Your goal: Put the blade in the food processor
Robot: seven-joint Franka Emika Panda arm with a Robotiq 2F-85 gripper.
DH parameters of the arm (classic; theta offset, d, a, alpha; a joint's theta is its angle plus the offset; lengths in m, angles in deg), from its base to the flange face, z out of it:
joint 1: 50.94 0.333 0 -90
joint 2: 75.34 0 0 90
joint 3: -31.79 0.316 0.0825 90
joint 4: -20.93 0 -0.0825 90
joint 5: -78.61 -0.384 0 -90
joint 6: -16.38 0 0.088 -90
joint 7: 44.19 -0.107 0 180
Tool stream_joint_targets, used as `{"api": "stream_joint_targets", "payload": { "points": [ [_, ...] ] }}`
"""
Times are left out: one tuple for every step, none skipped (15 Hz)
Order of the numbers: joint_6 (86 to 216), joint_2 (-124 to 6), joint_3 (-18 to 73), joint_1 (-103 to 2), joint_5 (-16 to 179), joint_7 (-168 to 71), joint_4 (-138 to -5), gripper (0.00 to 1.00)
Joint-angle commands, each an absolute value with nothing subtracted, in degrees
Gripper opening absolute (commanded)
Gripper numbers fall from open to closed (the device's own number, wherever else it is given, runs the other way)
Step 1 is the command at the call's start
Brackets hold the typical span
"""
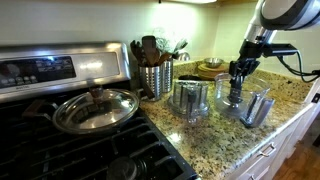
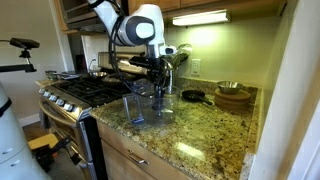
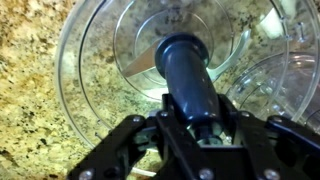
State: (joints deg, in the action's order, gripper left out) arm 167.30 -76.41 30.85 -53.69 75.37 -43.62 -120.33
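JAWS: pinching the dark upright hub of the blade | BLADE: centred over clear food processor bowl, mid-table, back from the front edge; seating cannot be told | SURFACE: speckled granite table, stove at one end | VIEWS: metal wing visible in wrist view only; lidded pan and utensil crock in an exterior view
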Motion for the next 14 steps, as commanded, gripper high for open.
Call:
{"api": "stream_joint_targets", "payload": {
  "points": [
    [171.5,-76.0,32.1,-51.7,73.1,-44.9,-124.0,0.21],
    [172.1,-76.1,32.3,-51.5,73.4,-45.2,-124.3,0.21],
    [172.5,-76.3,32.4,-51.4,73.7,-45.4,-124.8,0.21],
    [172.7,-77.1,32.5,-51.4,74.2,-45.8,-125.4,0.21],
    [172.6,-78.5,32.6,-51.4,75.0,-46.4,-126.2,0.21],
    [172.5,-79.6,32.6,-51.5,75.4,-46.7,-126.9,0.21],
    [172.4,-80.9,32.7,-51.6,76.4,-47.7,-127.7,0.21],
    [172.5,-82.1,32.8,-51.6,76.5,-47.8,-128.5,0.21],
    [172.0,-83.4,33.0,-51.6,76.9,-48.5,-129.4,0.21],
    [171.7,-84.7,33.2,-51.5,76.4,-48.3,-130.4,0.21],
    [171.7,-85.8,33.5,-51.5,76.6,-48.7,-131.4,0.21],
    [171.9,-87.2,33.8,-51.6,77.0,-49.2,-132.5,0.21],
    [172.2,-88.3,34.2,-51.8,77.8,-50.1,-133.4,0.21],
    [173.5,-89.1,34.6,-52.2,79.1,-51.4,-134.3,0.21]
  ]
}}
